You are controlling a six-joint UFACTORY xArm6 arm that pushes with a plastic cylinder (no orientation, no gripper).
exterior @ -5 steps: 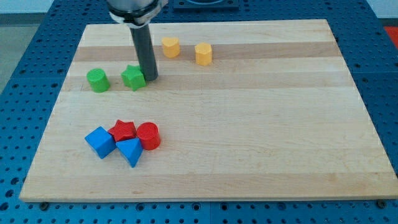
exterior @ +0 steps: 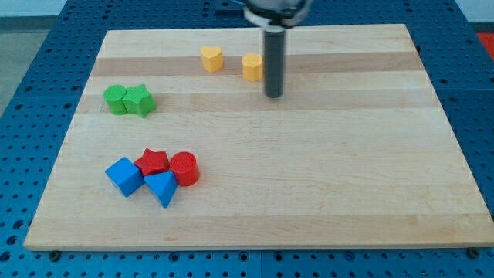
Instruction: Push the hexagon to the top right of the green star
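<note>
The yellow hexagon [exterior: 252, 67] is sitting in the upper middle of the frame, near the top edge of the wooden board [exterior: 324, 185]. Our dark rod [exterior: 273, 62] is standing straight up just to the right of it, and the two are looking like they are touching, though we cannot be sure. Our tip [exterior: 273, 95] is resting on the board a little below and to the right of the hexagon. We are not carrying anything, because our arm is ending in this plain rod with nothing on it that opens or closes.

A second yellow block [exterior: 211, 58] is sitting a little to the left of the hexagon, apart from it. It is shaped like a heart.

The green star [exterior: 140, 100] is lying far off at the left side of the frame, lower than the hexagon. It is pressing against a green round block [exterior: 116, 100] on its left.

Down in the lower left, four blocks are huddling together: a red star [exterior: 153, 162], a red round block [exterior: 184, 168], a blue cube [exterior: 123, 176] and a blue triangle block [exterior: 161, 188].

The board is lying on a blue table with holes [exterior: 23, 85].
</note>
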